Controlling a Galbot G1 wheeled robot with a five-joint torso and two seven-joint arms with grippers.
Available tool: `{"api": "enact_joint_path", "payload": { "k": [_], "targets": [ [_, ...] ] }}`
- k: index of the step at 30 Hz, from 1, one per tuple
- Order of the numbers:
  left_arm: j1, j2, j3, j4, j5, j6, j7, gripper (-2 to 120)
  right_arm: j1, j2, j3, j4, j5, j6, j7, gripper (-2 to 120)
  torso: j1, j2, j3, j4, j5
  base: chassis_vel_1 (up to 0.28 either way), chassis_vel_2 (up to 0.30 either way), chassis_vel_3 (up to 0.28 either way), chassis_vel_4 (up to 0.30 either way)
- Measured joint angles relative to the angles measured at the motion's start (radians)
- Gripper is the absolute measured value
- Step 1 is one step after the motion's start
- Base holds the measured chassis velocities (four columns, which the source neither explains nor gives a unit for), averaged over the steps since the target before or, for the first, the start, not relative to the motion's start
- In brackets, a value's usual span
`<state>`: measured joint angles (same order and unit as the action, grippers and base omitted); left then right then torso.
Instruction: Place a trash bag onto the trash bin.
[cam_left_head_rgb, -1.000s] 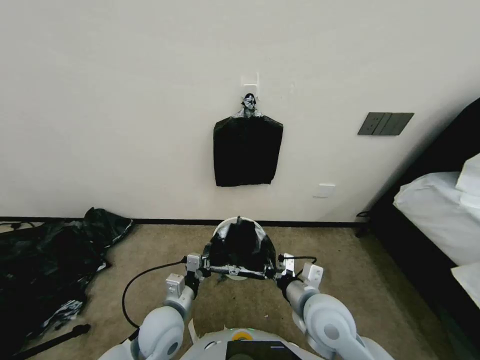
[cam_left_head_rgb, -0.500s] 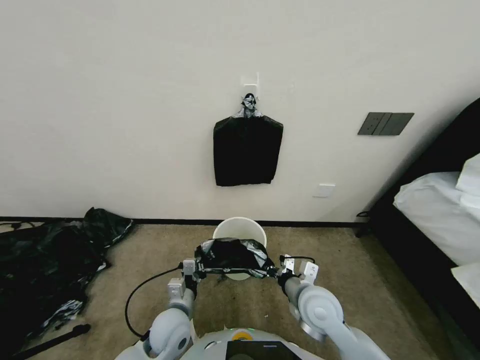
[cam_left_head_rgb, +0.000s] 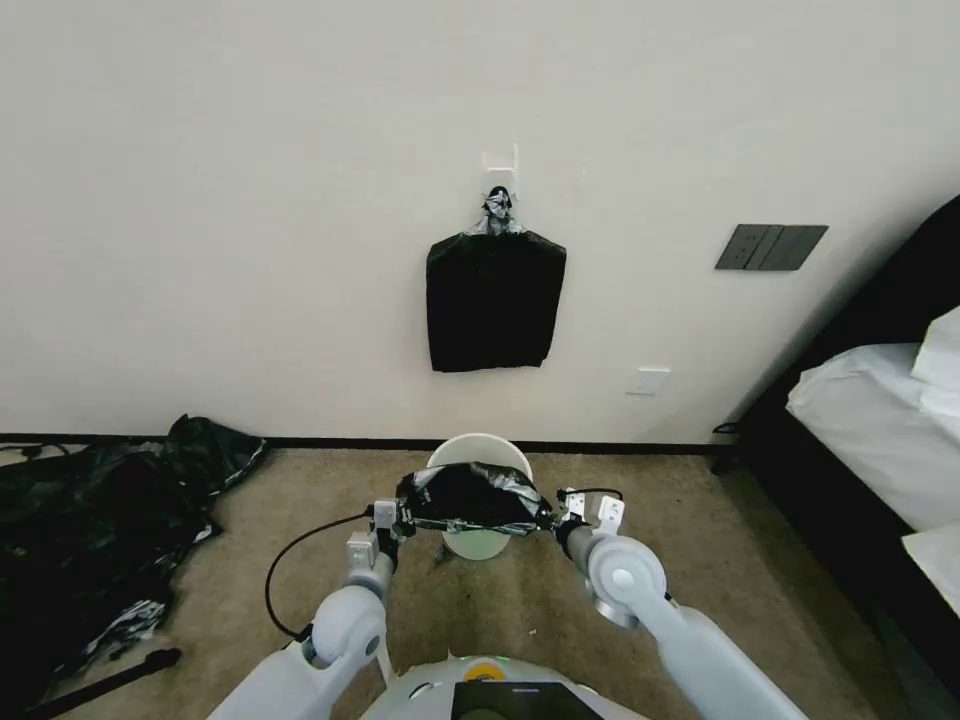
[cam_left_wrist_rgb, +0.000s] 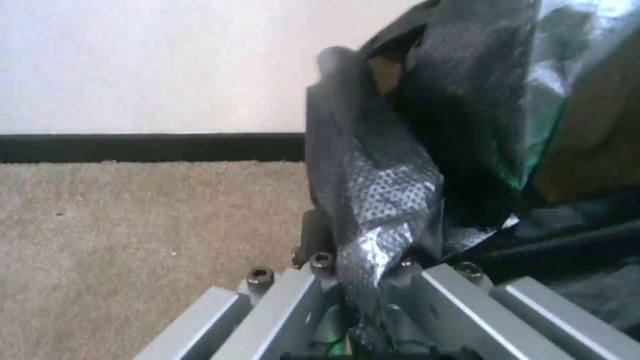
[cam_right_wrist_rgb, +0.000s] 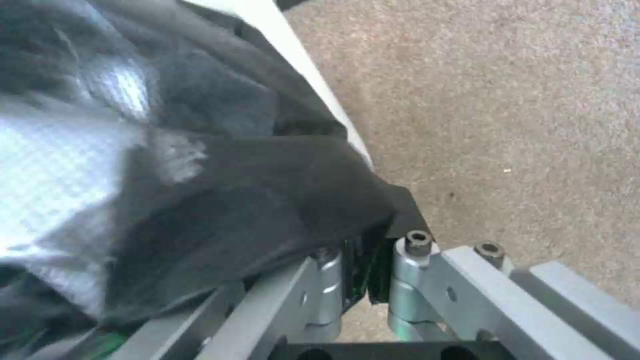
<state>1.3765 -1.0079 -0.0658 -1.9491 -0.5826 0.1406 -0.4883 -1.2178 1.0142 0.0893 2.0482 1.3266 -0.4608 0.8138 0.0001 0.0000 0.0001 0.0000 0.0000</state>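
The trash bag (cam_left_head_rgb: 470, 497) is glossy wrinkled black film, stretched wide between my two grippers just above the near rim of the trash bin (cam_left_head_rgb: 481, 452), a cream-white round bucket on the carpet by the wall. My left gripper (cam_left_head_rgb: 398, 518) is shut on the bag's left edge, and in the left wrist view the film (cam_left_wrist_rgb: 373, 200) runs down between its jaws. My right gripper (cam_left_head_rgb: 553, 519) is shut on the bag's right edge (cam_right_wrist_rgb: 280, 200), with the bin's white rim (cam_right_wrist_rgb: 293, 55) just beyond. The bag hides most of the bin's opening.
A flat black bundle (cam_left_head_rgb: 494, 300) hangs from a wall hook above the bin. A large heap of black plastic sheeting (cam_left_head_rgb: 100, 520) lies on the carpet at left. A bed with white bedding (cam_left_head_rgb: 880, 420) stands at right. A cable (cam_left_head_rgb: 300, 570) trails from my left arm.
Both arms have reached forward and carried the bag toward the bin. The bag has flattened from a tall bulge into a low, wide stretch over the bin's near rim.
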Motion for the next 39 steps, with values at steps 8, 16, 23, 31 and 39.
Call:
{"api": "enact_joint_path", "payload": {
  "k": [8, 16, 23, 31, 39],
  "targets": [
    [-0.058, -0.019, 0.015, 0.079, -0.007, 0.000, 0.034, 0, 0.059, 0.038, -0.011, -0.082, -0.012, -0.013, -0.034, 6, 0.000, 0.000, 0.000, 0.0001, 0.0001, 0.000, 0.000, 0.000, 0.000],
    [-0.086, -0.045, 0.016, 0.145, -0.010, -0.002, 0.065, 0, 0.079, 0.044, -0.013, -0.141, -0.033, -0.042, -0.087, 6, 0.000, 0.000, 0.000, 0.0000, 0.0000, 0.000, 0.000, 0.000, 0.000],
    [-0.090, -0.080, 0.016, 0.209, -0.004, -0.007, 0.095, 0, 0.083, 0.052, -0.005, -0.183, -0.060, -0.049, -0.143, 6, 0.000, 0.000, 0.000, 0.0001, 0.0000, 0.000, 0.000, 0.000, 0.000],
    [-0.100, -0.091, 0.018, 0.205, 0.007, -0.010, 0.096, 0, 0.072, 0.043, -0.001, -0.158, -0.099, -0.071, -0.168, 14, 0.000, 0.000, 0.000, 0.0000, 0.0000, 0.000, 0.000, 0.000, 0.000],
    [-0.030, -0.053, -0.013, 0.099, 0.079, -0.009, 0.084, 21, 0.005, -0.002, 0.009, -0.059, -0.140, -0.081, -0.159, 43, 0.000, 0.000, 0.000, 0.0000, 0.0000, 0.000, 0.000, 0.000, 0.000]
  ]
}}
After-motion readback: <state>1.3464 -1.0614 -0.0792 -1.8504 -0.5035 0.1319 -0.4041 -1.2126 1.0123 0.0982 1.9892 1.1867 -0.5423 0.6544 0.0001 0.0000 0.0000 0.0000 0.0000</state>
